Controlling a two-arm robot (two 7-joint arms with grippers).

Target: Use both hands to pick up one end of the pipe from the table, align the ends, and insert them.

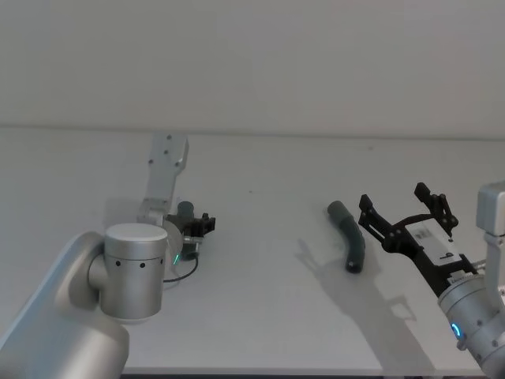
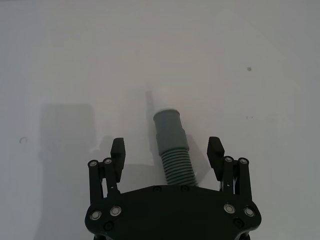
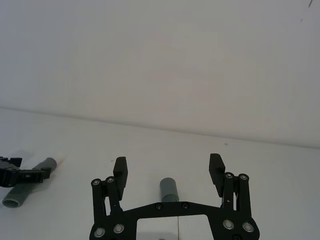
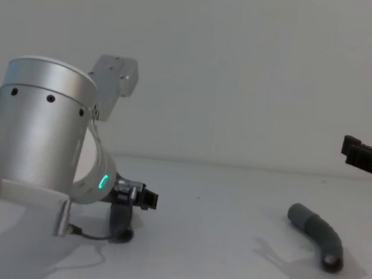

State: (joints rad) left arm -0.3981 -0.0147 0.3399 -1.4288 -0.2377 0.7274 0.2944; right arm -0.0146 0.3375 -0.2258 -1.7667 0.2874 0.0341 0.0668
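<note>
- Left gripper (image 2: 166, 150): low over the counter (image 1: 260, 316) on the robot's left. Its fingers (image 2: 117, 150) stand apart, one on each side of the short pipe piece (image 2: 171, 145), and neither touches it.
- Short pipe piece: lies on the counter between the left fingers. Its ribbed body runs back under the gripper, and its smooth collar end (image 2: 166, 116) points away from the gripper.
- Right gripper (image 3: 168, 165): on the robot's right, with its fingers (image 3: 216, 167) spread wide and holding nothing. In the chest view it hangs well above the counter.
- Curved pipe piece (image 1: 351, 235): rests on the counter just beside the right gripper on its inner side, well apart from the short piece. One round end shows between the right fingers in the right wrist view.
- Step in hand, as judged: securing each piece. The left side is ready to close. The right side has yet to descend.
- Advice, left: close on the ribbed body behind the collar, so the collar stays free for mating. Squeeze evenly so the tube does not roll out sideways.
- Advice, right: descend squarely over the curved piece near one end, with the fingers across the tube's width. The bend may make it pivot if it is gripped off-centre.
- Advice, both: lift only once each grip is firm, and keep the open ends facing one another.
- Risk: a grip too near a mouth leaves no room for the insertion.
</note>
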